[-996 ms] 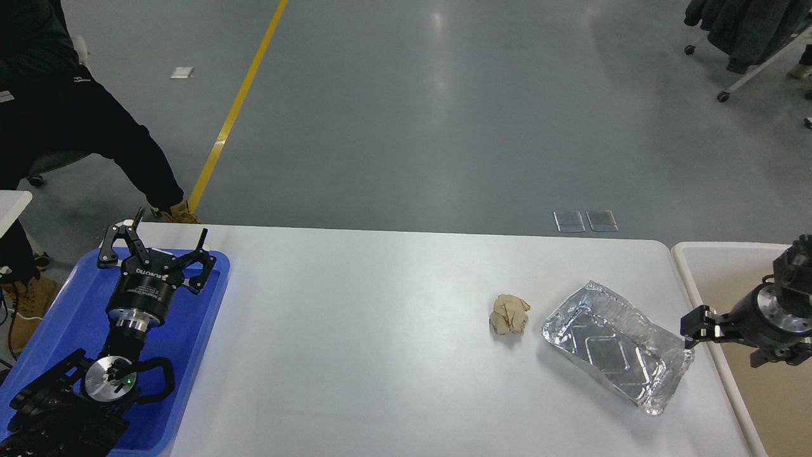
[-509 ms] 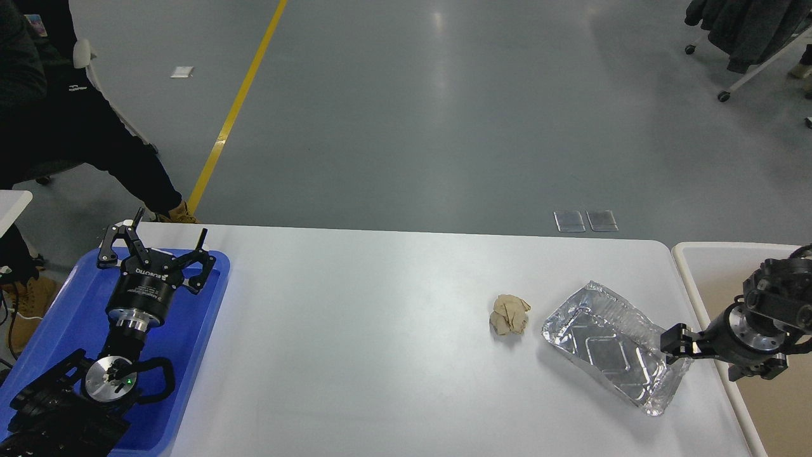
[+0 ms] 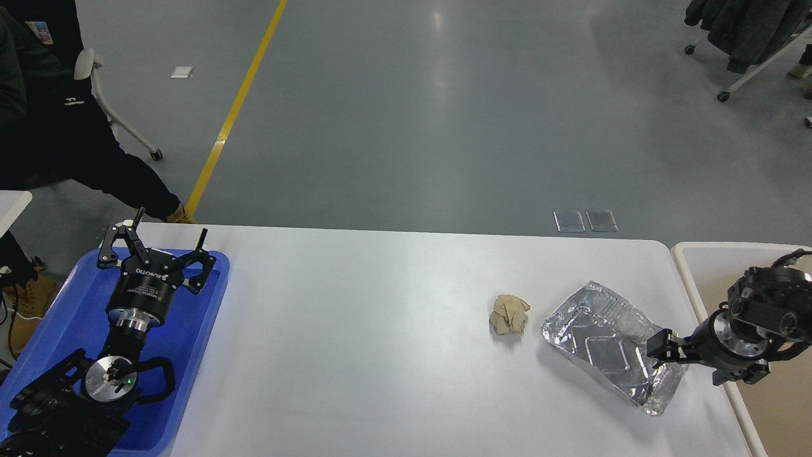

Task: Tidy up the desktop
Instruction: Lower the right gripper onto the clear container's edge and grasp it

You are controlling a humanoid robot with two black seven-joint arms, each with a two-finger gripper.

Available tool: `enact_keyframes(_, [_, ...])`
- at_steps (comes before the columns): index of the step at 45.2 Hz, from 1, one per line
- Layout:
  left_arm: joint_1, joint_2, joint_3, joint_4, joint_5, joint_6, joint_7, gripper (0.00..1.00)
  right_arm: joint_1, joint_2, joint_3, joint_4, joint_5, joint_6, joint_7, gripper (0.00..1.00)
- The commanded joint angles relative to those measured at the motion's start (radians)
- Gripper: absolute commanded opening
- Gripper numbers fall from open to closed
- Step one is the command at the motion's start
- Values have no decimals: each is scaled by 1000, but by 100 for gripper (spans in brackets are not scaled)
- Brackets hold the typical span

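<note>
R claw at foil pan, L claw idle over blue tray.

R claw (image 3: 660, 348) sat low over the right rim of the foil pan (image 3: 612, 346), seen side-on & dark; fingers couldn't be told apart, so can't tell how wide it was or if it had hold of the foil. L claw (image 3: 154, 240) was spread wide, empty, above the far end of the blue tray (image 3: 190, 355) at the desktop's left edge. Desktop (image 3: 355, 343): smooth white, rounded corners, spanning most of the view w/ wide bare room mid. Pan: crinkled, shiny, dented rectangle lying askew near the right edge. Just beside it, apart, a crumpled tan paper wad (image 3: 509, 314). Beige bin (image 3: 717, 273), white rim, stood off the right edge under the R arm.
</note>
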Motion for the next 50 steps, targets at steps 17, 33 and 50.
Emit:
enact_keyframes(17, [0, 0, 0, 0, 0, 0, 0, 99, -35, 5, 1, 2, -1, -34, 0, 65])
enact_keyframes(33, [0, 0, 0, 0, 0, 0, 0, 99, -38, 18, 4, 5, 3, -51, 0, 5])
enact_keyframes(50, [0, 0, 0, 0, 0, 0, 0, 99, -32, 20, 4, 19, 6, -47, 0, 0])
